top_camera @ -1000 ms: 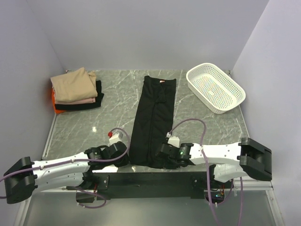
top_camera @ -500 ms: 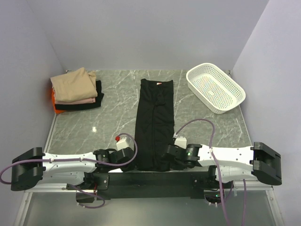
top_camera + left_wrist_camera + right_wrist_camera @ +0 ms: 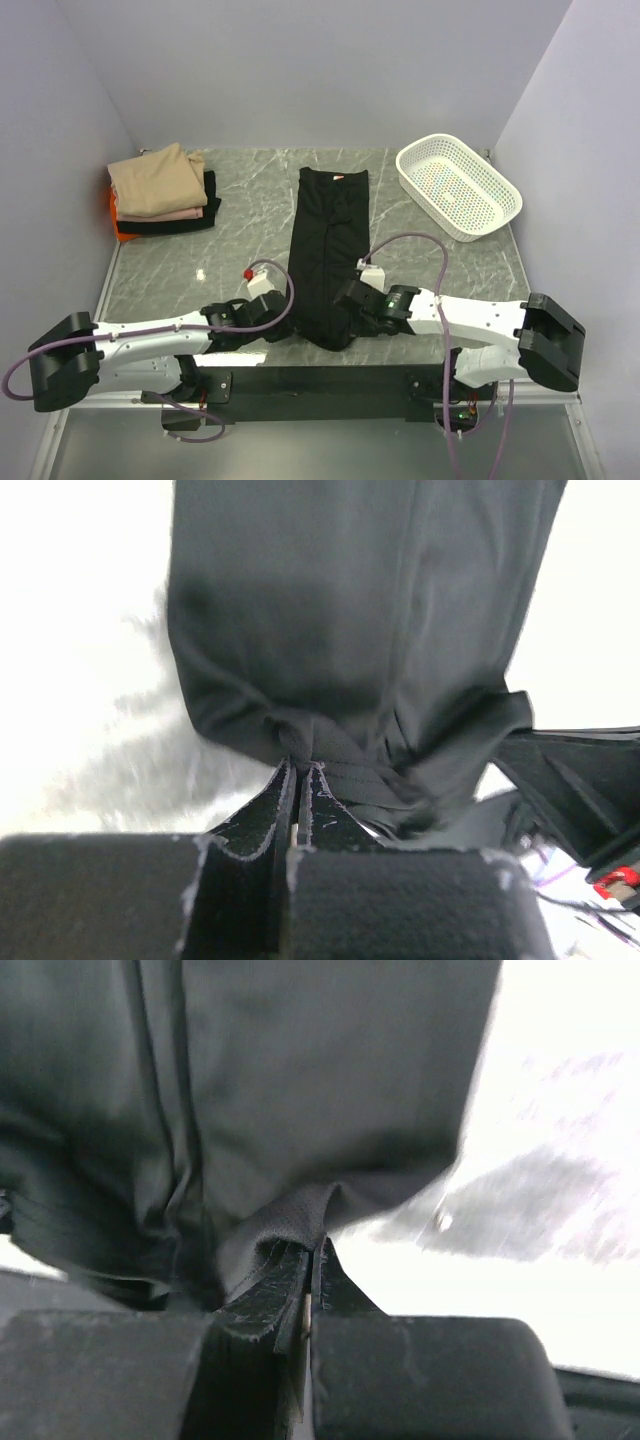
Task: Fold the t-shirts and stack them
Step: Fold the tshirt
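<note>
A black t-shirt (image 3: 328, 240), folded into a long narrow strip, lies down the middle of the table with its pinkish neck label at the far end. My left gripper (image 3: 283, 322) is shut on its near left corner, and the pinched cloth (image 3: 300, 742) bunches at the fingertips. My right gripper (image 3: 347, 312) is shut on the near right corner, with the hem (image 3: 290, 1222) caught between its pads. The near end of the shirt is lifted and curls back over itself. A stack of folded t-shirts (image 3: 160, 192), tan on top over pale pink, black and orange, sits at the back left.
A white perforated basket (image 3: 458, 185) stands at the back right. Grey walls close in the marble table (image 3: 220, 270) on the left, back and right. The arms' black base rail (image 3: 320, 380) runs along the near edge.
Both grippers have moved away from the near edge and upward, carrying the shirt's near hem toward the collar. The strip now looks shorter, and its near end is raised off the table.
</note>
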Controlling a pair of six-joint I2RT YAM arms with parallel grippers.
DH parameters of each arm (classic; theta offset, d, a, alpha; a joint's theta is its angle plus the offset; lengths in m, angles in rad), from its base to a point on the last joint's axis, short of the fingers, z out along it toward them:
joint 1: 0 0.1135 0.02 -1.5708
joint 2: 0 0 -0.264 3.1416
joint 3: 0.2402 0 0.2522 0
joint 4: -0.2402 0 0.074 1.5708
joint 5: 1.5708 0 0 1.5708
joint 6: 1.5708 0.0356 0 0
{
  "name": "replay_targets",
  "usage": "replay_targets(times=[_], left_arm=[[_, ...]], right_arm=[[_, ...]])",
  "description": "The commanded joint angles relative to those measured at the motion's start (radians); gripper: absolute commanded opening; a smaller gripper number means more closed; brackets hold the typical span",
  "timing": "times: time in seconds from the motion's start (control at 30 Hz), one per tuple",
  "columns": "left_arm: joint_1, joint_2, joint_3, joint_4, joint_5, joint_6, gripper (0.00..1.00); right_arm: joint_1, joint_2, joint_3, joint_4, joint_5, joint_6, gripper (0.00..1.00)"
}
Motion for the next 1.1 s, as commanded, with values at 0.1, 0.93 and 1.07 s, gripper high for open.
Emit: replay_targets(times=[0.1,0.93,1.07], left_arm=[[0.108,0.085,0.083,0.102,0.019,0.18,0.0],[0.523,0.499,0.426,0.276,0.134,0.571,0.01],[0.555,0.567,0.492,0.283,0.157,0.613,0.01]], right_arm=[[-0.105,0.062,0.084,0.084,0.042,-0.161,0.0],[-0.518,0.444,0.458,0.193,-0.065,-0.514,0.0],[-0.561,0.477,0.487,0.191,-0.081,-0.534,0.0]])
